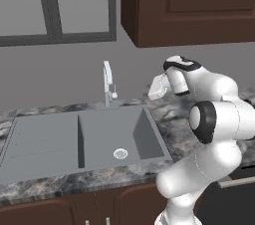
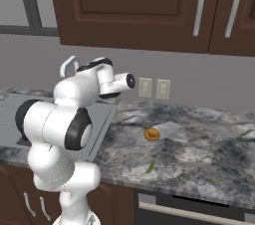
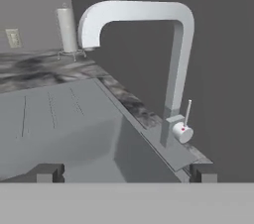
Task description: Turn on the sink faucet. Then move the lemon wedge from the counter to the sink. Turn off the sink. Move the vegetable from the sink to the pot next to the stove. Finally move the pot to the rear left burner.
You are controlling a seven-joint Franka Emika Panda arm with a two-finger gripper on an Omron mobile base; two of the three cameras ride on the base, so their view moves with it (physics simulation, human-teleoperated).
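The sink faucet point(image 3: 174, 69) stands tall and white at the back rim of the grey one-basin sink point(image 1: 45, 142), its thin lever point(image 3: 187, 113) pointing up at its base. No water runs from the spout. My gripper point(image 3: 126, 173) is open and empty, a short way in front of the faucet's base, with the lever closer to its right finger. From the left base view my hand point(image 1: 159, 86) hovers right of the faucet point(image 1: 107, 82), above the counter point(image 1: 174, 119). A thin yellow-green lemon wedge point(image 2: 151, 166) lies on the counter near its front edge.
A small orange round thing point(image 2: 152, 134) sits on the counter behind the wedge. A paper towel roll point(image 3: 67, 29) stands on the counter beyond the sink. Wall outlets point(image 2: 153, 88) and dark upper cabinets point(image 2: 129, 5) lie behind. A black oven front point(image 2: 199, 209) sits below the counter.
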